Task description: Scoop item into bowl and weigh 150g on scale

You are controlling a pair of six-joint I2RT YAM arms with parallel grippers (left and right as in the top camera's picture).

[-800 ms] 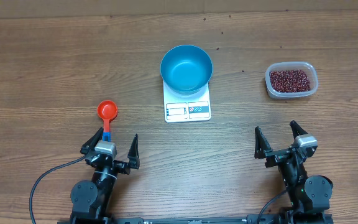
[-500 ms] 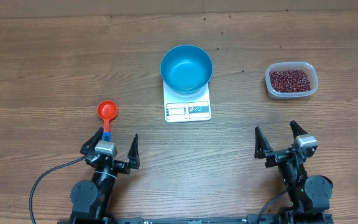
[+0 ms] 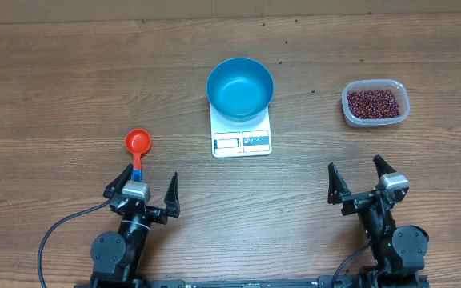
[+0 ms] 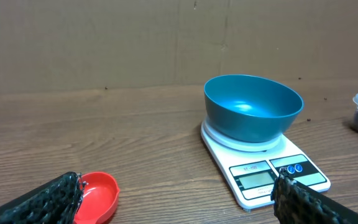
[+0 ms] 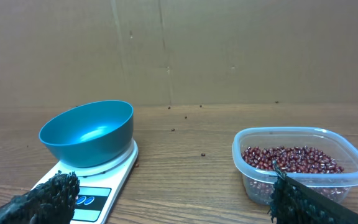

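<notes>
Wooden tabletop (image 3: 62,80), overhead view. The deep, round, bright-blue bowl (image 3: 240,86) sits on the small flat white rectangular kitchen scale (image 3: 242,142), approx. mid-tabletop. It covers the scale's far part; display & label panel show along the near edge.

The small dark red-brown beans (image 3: 372,103) lie heaped in a clear rounded-rectangular plastic tub (image 3: 403,92), to the right of the scale & well apart from it.

A red round plastic scoop w/ blue handle end (image 3: 138,144) lies flat to the left of the scale, handle pointing at the left tool (image 3: 150,182).

Left tool: near edge, fingers spread wide, nothing held. Right tool (image 3: 355,172): near edge, right side, also spread wide, nothing held, tub ahead of it but well apart.
</notes>
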